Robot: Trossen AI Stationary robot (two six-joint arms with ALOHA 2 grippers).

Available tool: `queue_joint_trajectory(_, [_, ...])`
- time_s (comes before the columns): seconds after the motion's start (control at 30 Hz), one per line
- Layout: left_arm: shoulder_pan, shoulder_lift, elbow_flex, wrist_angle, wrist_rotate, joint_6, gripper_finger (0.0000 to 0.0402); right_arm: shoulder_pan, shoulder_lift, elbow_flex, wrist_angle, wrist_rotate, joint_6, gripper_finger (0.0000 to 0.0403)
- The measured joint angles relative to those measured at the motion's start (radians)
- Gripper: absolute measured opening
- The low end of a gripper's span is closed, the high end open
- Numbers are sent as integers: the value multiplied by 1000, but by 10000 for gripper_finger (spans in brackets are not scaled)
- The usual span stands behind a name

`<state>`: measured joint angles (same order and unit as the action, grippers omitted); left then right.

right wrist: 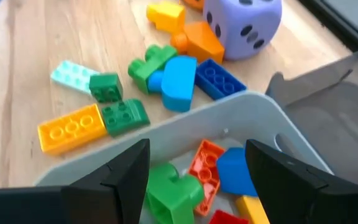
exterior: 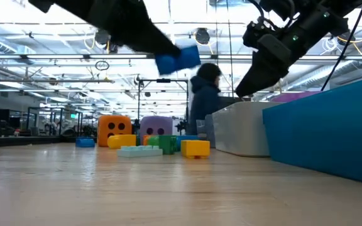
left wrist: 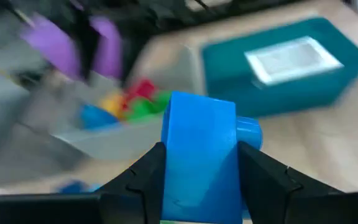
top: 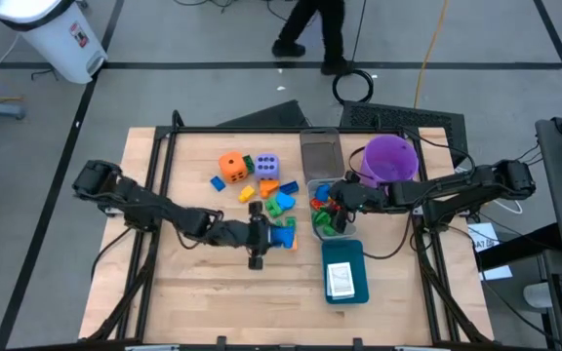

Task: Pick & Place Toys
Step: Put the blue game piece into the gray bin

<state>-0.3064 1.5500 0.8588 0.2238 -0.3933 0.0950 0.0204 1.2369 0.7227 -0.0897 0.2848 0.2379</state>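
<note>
Above the table's middle in the high view, the left gripper [top: 259, 237] holds a blue block [top: 284, 235], with the loose toys [top: 257, 175] just beyond. In the low view the block [exterior: 177, 59] hangs in the air. The left wrist view shows fingers [left wrist: 143, 180] clamped on it. The right gripper [right wrist: 197, 180], jaws apart and empty, hovers over the grey bin [right wrist: 253, 118] of blocks.

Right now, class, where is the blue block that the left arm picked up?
The blue block is clamped in the left end effector, lifted off the table just left of the grey bin.
</note>
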Motion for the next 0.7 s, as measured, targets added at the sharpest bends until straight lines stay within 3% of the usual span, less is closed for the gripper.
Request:
queue_joint_trajectory(0.17, [0, -49, 1, 18, -147, 188, 174, 0, 0, 0, 76, 2, -13, 238])
queue_joint_trajectory(0.4, [-10, -45, 1, 2, -267, 291, 174, 0, 0, 0, 265, 0, -41, 237])
queue_joint_trajectory(0.7, [-30, -45, 1, 9, -288, 295, 172, 2, 15, 0, 389, -137, 35, 246])
